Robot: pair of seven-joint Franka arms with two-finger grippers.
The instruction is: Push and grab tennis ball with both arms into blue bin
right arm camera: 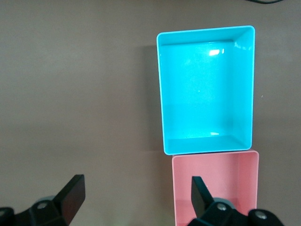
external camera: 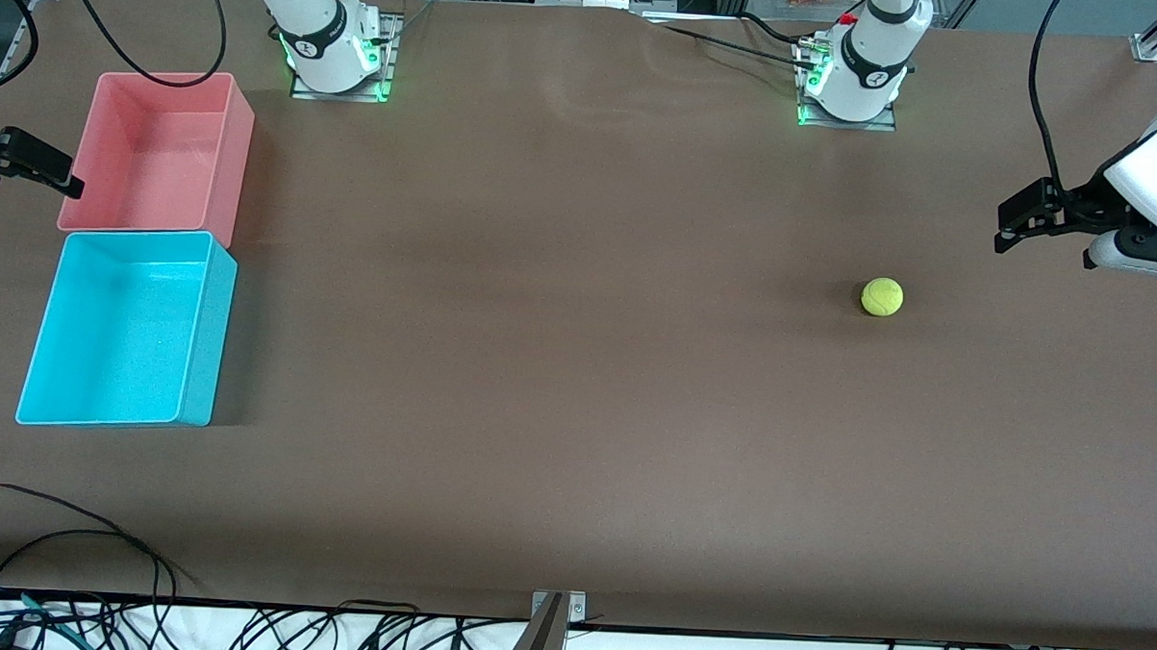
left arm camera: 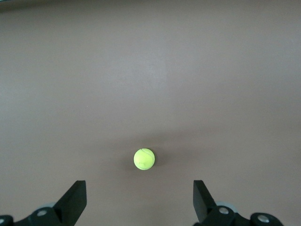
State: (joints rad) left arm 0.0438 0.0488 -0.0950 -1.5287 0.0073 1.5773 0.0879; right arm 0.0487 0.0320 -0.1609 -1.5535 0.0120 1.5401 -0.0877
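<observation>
The yellow-green tennis ball [external camera: 882, 297] [left arm camera: 144, 159] rests on the brown table toward the left arm's end. My left gripper [external camera: 1013, 228] [left arm camera: 138, 189] hovers open above the table beside the ball, nothing between its fingers, and the ball lies apart from them. The blue bin [external camera: 116, 338] [right arm camera: 207, 94] stands empty at the right arm's end of the table. My right gripper [external camera: 35, 167] [right arm camera: 136, 188] hangs open and empty by the edge of the pink bin.
An empty pink bin [external camera: 156, 152] [right arm camera: 221, 188] stands against the blue bin, farther from the front camera. Both arm bases [external camera: 333, 52] [external camera: 852, 80] sit along the table's back edge. Loose black cables [external camera: 79, 577] lie at the table's front edge.
</observation>
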